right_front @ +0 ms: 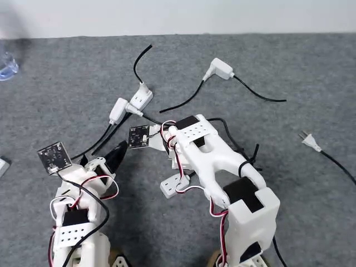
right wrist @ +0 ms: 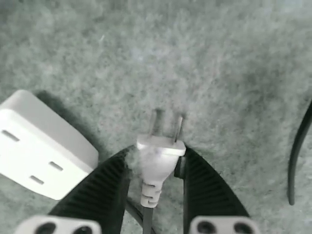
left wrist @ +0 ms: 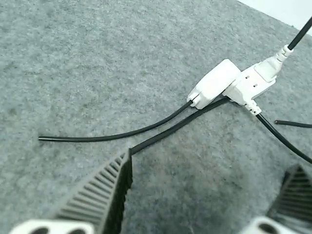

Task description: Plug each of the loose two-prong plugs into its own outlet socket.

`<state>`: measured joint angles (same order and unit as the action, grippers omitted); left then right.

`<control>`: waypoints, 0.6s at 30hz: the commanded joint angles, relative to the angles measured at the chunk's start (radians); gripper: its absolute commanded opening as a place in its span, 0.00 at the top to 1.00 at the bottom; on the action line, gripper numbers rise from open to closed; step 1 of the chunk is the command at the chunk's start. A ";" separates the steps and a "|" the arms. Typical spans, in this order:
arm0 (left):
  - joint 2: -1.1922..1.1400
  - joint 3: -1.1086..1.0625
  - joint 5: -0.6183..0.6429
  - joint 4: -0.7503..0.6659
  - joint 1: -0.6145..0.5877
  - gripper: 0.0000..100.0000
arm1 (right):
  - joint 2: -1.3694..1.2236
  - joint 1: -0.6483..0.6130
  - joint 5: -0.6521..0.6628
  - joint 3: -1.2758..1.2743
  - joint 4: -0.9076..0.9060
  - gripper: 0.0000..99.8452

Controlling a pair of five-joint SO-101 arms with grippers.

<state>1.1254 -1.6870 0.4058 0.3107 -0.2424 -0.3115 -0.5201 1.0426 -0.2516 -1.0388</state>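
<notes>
A white two-prong plug (right wrist: 157,163) is gripped across its body by the right hand (right wrist: 157,156), whose fingers are closed onto its sides. Both flat metal prongs are directed away from the hand, over the grey felt-covered desk (right_front: 67,72). Its black cord is led back between the fingers.

A white outlet block (right wrist: 41,146), with two pairs of slots facing up, is seen lying just beside the plug and apart from it. The prongs are directed past the block, not at its slots. In the high view the outlet block (right_front: 171,186) is partly overhung by the right arm.

The left hand (left wrist: 210,163) is spread wide open with nothing in it. It is placed near a joined pair (left wrist: 231,83) of white connector bodies set end to end, and black cords (left wrist: 122,134) trail from the pair toward the hand.

A second plug (right_front: 309,140) is noted lying loose on the desk, well apart on the right arm's outer side.
</notes>
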 commanded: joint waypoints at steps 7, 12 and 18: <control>0.008 0.012 -0.009 -0.002 0.011 0.56 | 0.025 -0.021 -0.002 0.003 -0.012 0.99; 0.008 0.012 -0.006 -0.006 0.120 0.56 | 0.208 -0.047 -0.002 0.005 -0.111 0.99; 0.009 0.033 0.032 -0.074 0.334 0.56 | 0.496 -0.061 -0.028 0.005 -0.257 0.99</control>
<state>1.1254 -1.6870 0.4058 0.2969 0.0061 0.0215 -0.5677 1.0441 -0.2593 -1.2321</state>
